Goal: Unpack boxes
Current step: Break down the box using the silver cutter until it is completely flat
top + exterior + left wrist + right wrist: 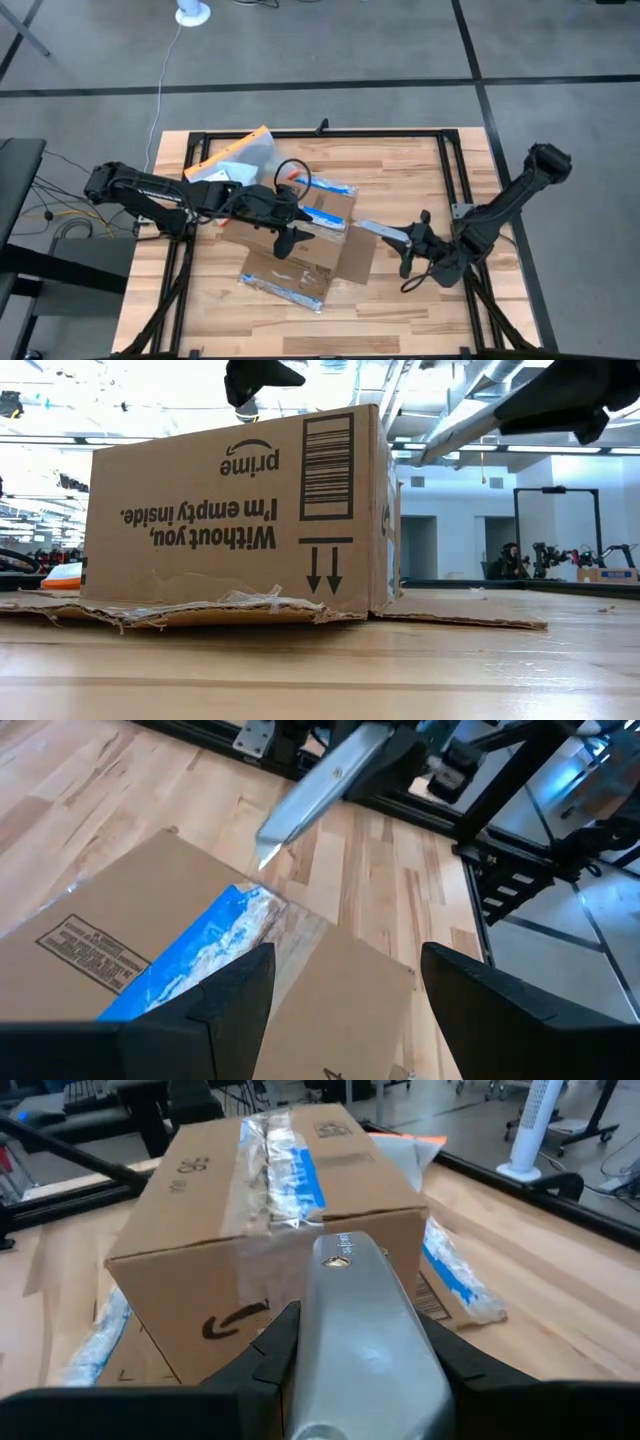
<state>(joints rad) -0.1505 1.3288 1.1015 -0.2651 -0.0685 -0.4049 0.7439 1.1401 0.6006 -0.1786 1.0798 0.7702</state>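
The brown cardboard box [258, 238] stands upside down mid-table, its blue-and-white taped bottom [285, 1175] facing up and its flaps [200, 612] splayed on the wood. My left gripper [290, 222] is open just over the box's top [150, 920], near its middle. My right gripper [408, 250], right of the box, is shut on a silver utility knife [380, 232]. The knife's tip [270, 845] points at the box's right side, a short way off it. My left gripper has its open fingers [235, 995] low over the box's taped top; whether they touch the cardboard I cannot tell. My right gripper pinches the knife's silver handle [345, 1370] between its two fingers [270, 1350], near the rear end. The fingers lie along the knife, reaching in from the table's right. The knife is clear of the table, its tip slanting slightly down.
An orange-edged clear pouch [245, 155] lies behind the box at the far left. Torn blue tape [285, 288] trails off the near flap. A black metal frame [455, 170] runs along the table's edges. Bare wood shows near the front and right of the box.
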